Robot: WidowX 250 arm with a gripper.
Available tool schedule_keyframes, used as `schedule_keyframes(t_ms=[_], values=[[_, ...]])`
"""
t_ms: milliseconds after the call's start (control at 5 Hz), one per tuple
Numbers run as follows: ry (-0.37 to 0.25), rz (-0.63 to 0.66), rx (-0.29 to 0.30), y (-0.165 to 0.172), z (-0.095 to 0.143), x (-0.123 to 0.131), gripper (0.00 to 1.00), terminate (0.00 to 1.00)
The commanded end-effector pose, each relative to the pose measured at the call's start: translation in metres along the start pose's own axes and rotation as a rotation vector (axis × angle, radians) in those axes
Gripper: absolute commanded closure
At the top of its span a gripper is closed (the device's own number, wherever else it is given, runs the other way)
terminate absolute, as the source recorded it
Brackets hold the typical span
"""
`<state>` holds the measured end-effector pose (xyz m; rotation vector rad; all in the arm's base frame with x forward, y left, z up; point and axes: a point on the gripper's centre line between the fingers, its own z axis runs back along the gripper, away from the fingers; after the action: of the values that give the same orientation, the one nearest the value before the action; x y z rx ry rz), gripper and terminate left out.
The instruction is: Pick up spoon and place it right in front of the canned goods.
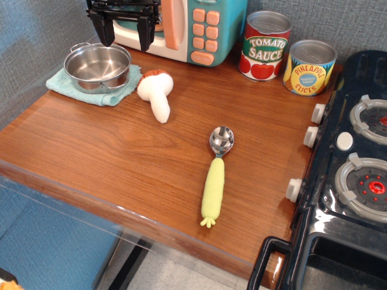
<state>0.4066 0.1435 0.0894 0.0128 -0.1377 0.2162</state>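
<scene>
The spoon lies flat on the wooden table, right of centre, shiny bowl pointing away, pale yellow-green handle toward the front edge. The two cans stand at the back right: the red-and-white tomato sauce can and the shorter yellow pineapple slices can. My gripper hangs at the back left, above the steel pot, far from the spoon. Its two black fingers are spread apart and hold nothing.
A steel pot sits on a teal cloth at the back left. A white plush mushroom lies beside it. A toy microwave stands at the back. A black toy stove borders the table's right side.
</scene>
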Motion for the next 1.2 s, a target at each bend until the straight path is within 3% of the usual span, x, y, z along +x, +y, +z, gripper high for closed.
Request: schedule_keyframes(t_ms=[0,200,400,600,1000], values=[[0.000,0.000,0.000,0.000,0.000,0.000,0.00,0.00],[-0.061,-0.077,0.003,-0.020,0.014,-0.022,0.00,0.00],[-0.110,-0.146,-0.045,-0.047,0.038,-0.059,0.00,0.00],[-0.081,-0.149,-0.069,-0.072,0.033,-0.108,0.00,0.00],[-0.071,-0.110,-0.016,-0.112,-0.002,-0.172,0.00,0.00]])
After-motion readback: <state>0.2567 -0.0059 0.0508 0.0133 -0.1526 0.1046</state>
